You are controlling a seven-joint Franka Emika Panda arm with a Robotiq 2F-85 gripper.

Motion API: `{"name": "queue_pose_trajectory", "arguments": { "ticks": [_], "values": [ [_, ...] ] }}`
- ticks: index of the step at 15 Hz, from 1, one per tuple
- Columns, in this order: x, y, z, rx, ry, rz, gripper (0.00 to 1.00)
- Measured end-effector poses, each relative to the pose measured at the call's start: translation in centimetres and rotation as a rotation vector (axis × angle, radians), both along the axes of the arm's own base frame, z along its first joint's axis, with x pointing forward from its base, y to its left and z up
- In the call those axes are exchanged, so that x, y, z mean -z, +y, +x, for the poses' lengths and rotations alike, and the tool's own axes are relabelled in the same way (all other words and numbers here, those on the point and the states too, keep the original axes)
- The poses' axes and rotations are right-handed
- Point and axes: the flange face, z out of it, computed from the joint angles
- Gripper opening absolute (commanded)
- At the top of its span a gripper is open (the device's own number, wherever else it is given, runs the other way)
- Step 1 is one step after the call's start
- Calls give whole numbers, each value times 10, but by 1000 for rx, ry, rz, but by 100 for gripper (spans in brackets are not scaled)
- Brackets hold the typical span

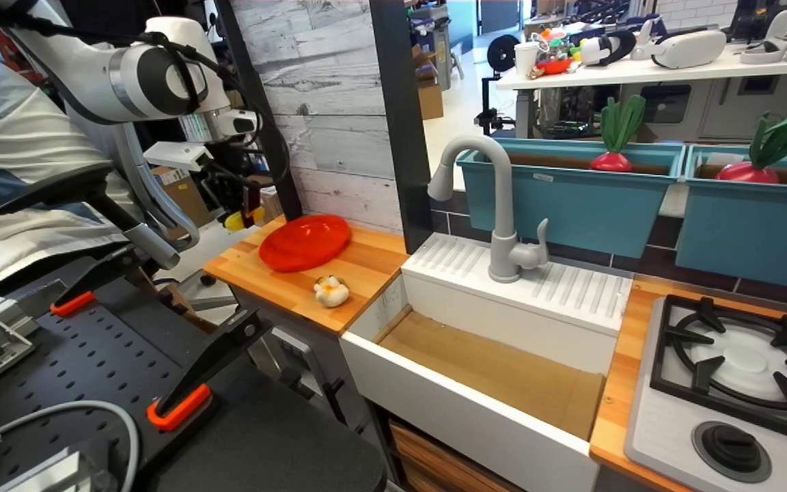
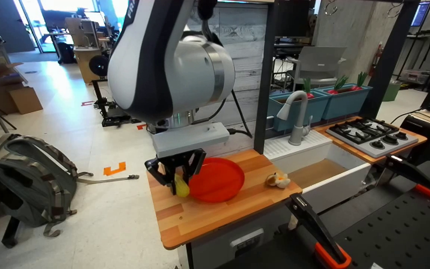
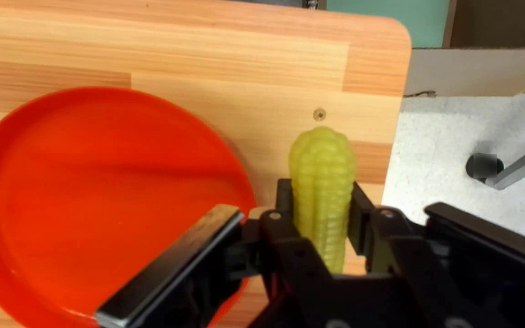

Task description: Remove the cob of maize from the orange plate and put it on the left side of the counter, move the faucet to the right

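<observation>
Looming over one end of the wooden counter [image 2: 256, 175], the white arm [image 2: 196, 74] takes up much of an exterior view. Into the counter's run is set a white sink [image 1: 462, 424], a flat brown sheet [image 1: 496, 372] lining its floor. Farther along, on the same wood, sits a stove [image 2: 372, 137] with black grates and knobs. Two teal planters [image 1: 564, 205] sit behind, each with a brown filling [image 1: 550, 162]: the one behind the sink holds a single red root [image 1: 611, 162] with green leaves, its neighbour two. Then comes the grey faucet [image 1: 504, 198], upright on the sink's ribbed back ledge [image 1: 448, 254], its handle on the stove's side and its spout on the opposite one. The orange plate [image 3: 107, 205], round and shallow, rests flat on the counter. Next to its rim the gripper [image 3: 321, 207] is clenched on the cob of maize [image 3: 321, 182], a black fingertip [image 3: 360, 218] pressed to each flank in the wrist view. The cob is off the plate, held up clear of the wood between the rim and the counter's end. Last, a pale lump [image 1: 330, 292] with an orange patch lies on the counter between the plate and the sink
</observation>
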Motion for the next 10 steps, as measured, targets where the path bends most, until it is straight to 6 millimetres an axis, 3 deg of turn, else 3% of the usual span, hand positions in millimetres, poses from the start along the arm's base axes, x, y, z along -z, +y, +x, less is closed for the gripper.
{"name": "queue_pose_trajectory", "arguments": {
  "ticks": [3, 10],
  "values": [
    [11, 7, -10, -52, 27, -22, 7],
    [39, 2, -14, -105, 55, -50, 7]
  ]
}}
